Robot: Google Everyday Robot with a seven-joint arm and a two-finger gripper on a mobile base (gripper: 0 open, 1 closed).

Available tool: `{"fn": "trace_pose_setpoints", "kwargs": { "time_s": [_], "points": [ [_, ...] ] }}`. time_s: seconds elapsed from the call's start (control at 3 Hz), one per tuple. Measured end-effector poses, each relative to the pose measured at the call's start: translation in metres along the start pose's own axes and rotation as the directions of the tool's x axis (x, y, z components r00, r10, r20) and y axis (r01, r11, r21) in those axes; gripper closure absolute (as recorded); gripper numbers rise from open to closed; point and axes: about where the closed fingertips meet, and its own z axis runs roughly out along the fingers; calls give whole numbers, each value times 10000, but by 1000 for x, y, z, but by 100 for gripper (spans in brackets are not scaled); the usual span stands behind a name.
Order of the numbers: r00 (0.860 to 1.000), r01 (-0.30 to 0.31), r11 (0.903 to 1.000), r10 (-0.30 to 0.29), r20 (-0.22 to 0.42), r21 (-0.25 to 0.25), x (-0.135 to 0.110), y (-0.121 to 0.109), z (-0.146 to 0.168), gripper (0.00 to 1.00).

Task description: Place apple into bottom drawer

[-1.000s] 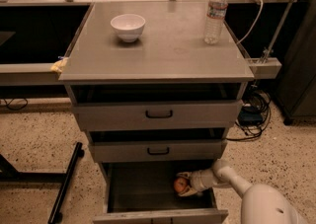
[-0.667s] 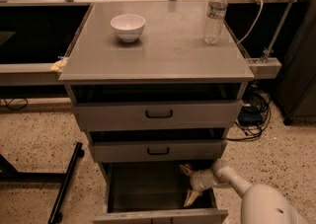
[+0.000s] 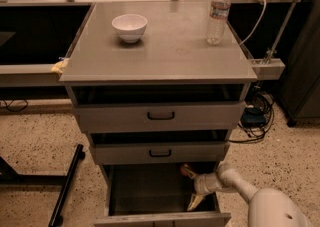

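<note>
The claw (image 3: 190, 187) hung inside the open bottom drawer (image 3: 145, 189), at its right side, fingers spread wide with nothing between them. The apple lay at the back right of the drawer.

Speckled terrazzo floor (image 3: 35, 141), dim light. Grey three-drawer cabinet (image 3: 170, 51) centre, dark bench (image 3: 25, 68) to its left, black stand leg (image 3: 67, 186) lower left, cables (image 3: 255, 121) on the floor right. Gripper (image 3: 192, 187) sits inside the bottom drawer (image 3: 145, 191), fingers spread.
</note>
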Motion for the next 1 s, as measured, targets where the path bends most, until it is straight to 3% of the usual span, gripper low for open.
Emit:
{"fn": "trace_pose_setpoints", "kwargs": {
  "time_s": [0.33, 0.67, 1.0],
  "points": [
    [9999, -52, 9979, 61, -141, 639, 0, 3, -25, 0],
    [9990, 55, 9871, 18, -452, 1597, -2, 11, -60, 0],
    [9990, 55, 9871, 18, -452, 1597, -2, 11, -60, 0]
  ]
}}
